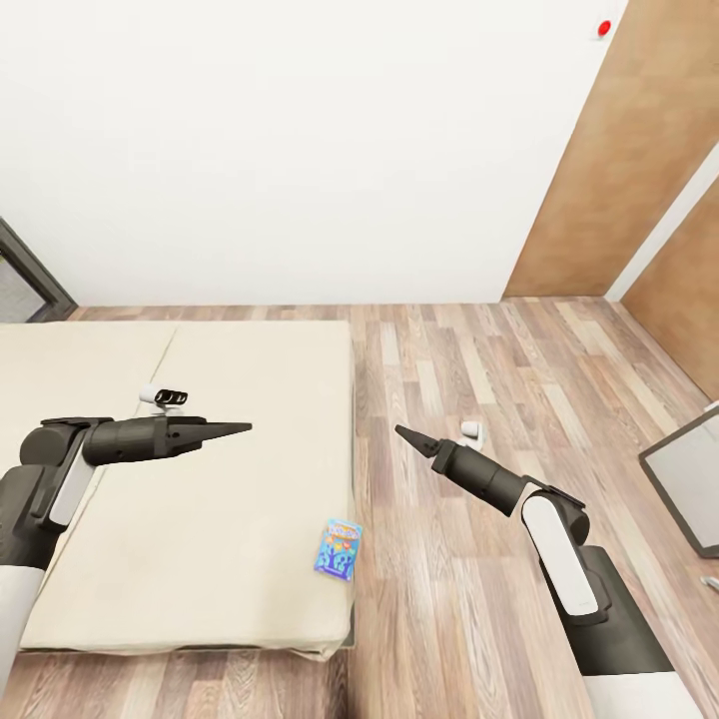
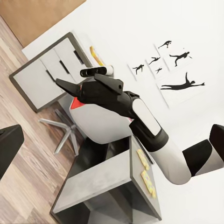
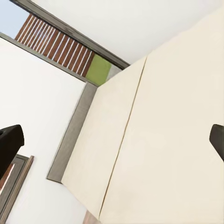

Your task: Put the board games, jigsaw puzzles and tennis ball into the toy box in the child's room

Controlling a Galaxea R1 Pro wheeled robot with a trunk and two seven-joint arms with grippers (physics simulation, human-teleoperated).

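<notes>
A small blue board game lies flat on the bed, at the mattress's near right corner. My left gripper hovers over the middle of the beige mattress, open and empty, well above and left of the game. In the left wrist view its fingertips sit wide apart at the frame's edges. My right gripper hangs over the wood floor just right of the bed, open and empty, pointing toward the mattress. The toy box and tennis ball are out of view.
Wood floor runs right of the bed. A pale panel with a dark rim juts in at the right edge. The left wrist view shows a grey drawer cabinet, a chair base and a grey top with yellow pieces.
</notes>
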